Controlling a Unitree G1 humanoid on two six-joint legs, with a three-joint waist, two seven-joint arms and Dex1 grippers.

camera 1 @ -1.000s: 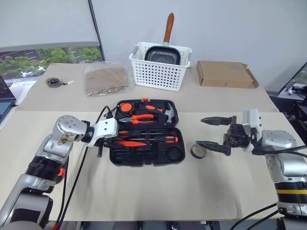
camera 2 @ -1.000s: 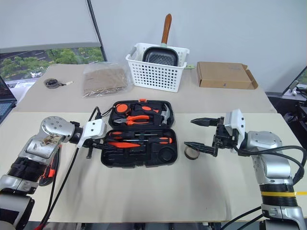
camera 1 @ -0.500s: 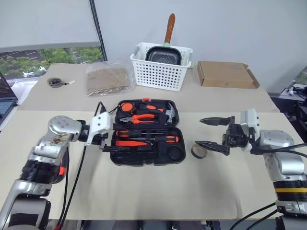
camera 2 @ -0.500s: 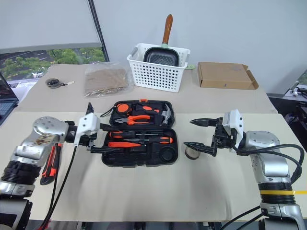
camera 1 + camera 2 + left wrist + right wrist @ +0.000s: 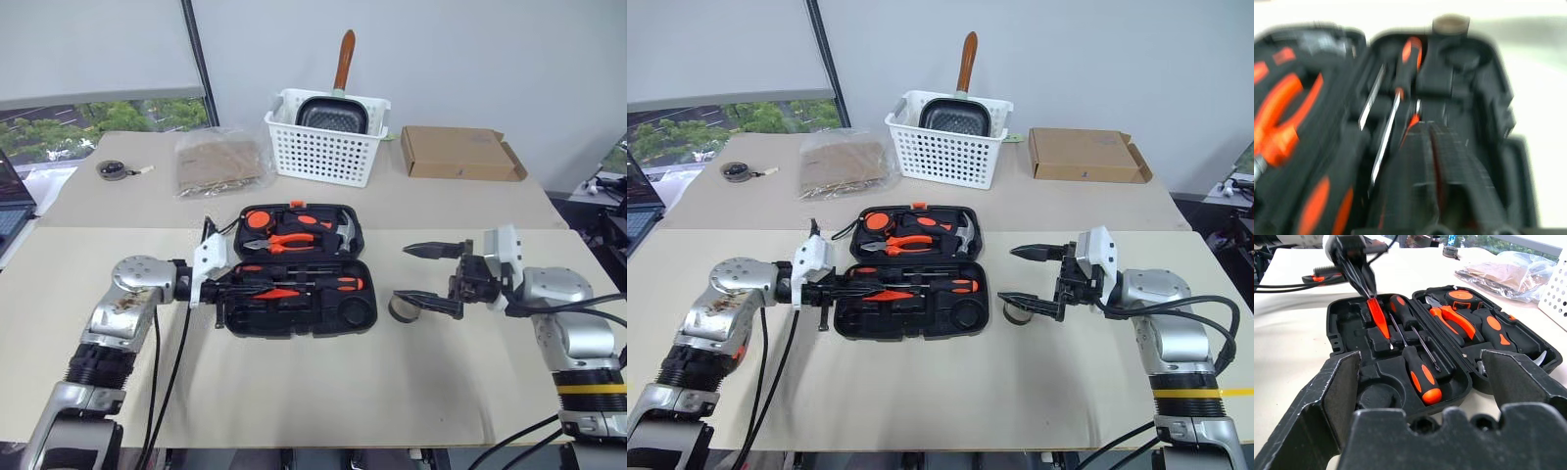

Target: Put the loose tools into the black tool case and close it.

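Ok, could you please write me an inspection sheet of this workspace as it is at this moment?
Surface: beige table, flat, no spills seen.
Job's things: case open at the middle; screwdriver and pliers sit in recesses; one black-orange tool lies outside, by the left arm.
Clutter: roll right of the case; basket holding a pan, box, bag and a small round item behind.
Grippers: left gripper shut on orange tool, its tip over the case; right gripper open, by the roll.
Cables: black cables hang from the left arm.
Surroundings: wall; window at left.
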